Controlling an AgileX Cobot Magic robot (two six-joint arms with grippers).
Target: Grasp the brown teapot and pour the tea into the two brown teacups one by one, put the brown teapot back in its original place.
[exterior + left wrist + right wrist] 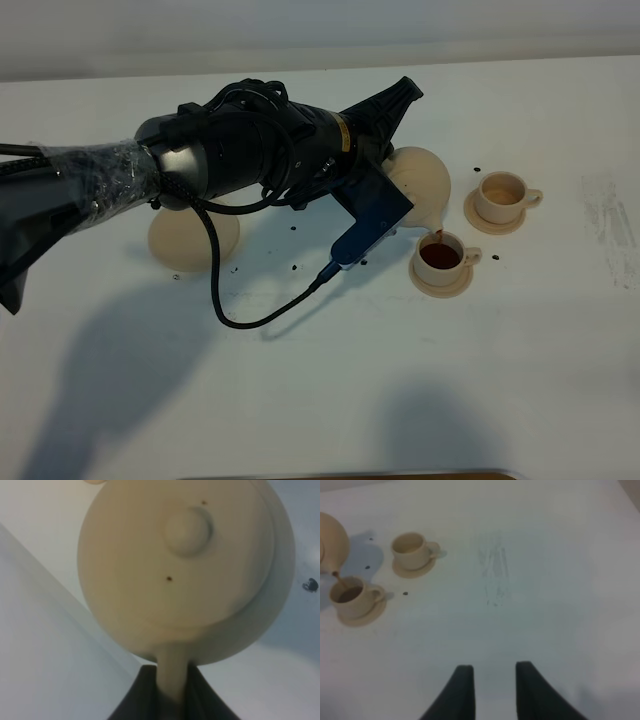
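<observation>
In the left wrist view little shows round the left gripper [172, 692] but white table [45, 670] and one dark speck [310, 584]. Its dark fingers [132, 700] are clamped on the loop handle of the brown teapot [185, 580], whose smooth, matt tan lid and round knob face the camera and block nearly everything ahead. From the high camera, the left arm and its looping black cable [235, 318] hide part of the wide round saucer [190, 245] well behind that gripper. The squat teapot is tipped spout-down, its handle-to-spout line running away from the gripper toward the filled teacup [441, 256], with a thin red-brown stream joining them. The empty teacup [502, 196] stands on its small saucer just beyond. In the right wrist view the right gripper [492, 687] is slightly open with nothing between its fingers. Faint scuff marks [492, 575] lie ahead of it, and both cups and the teapot's edge are well ahead and off to one side.
</observation>
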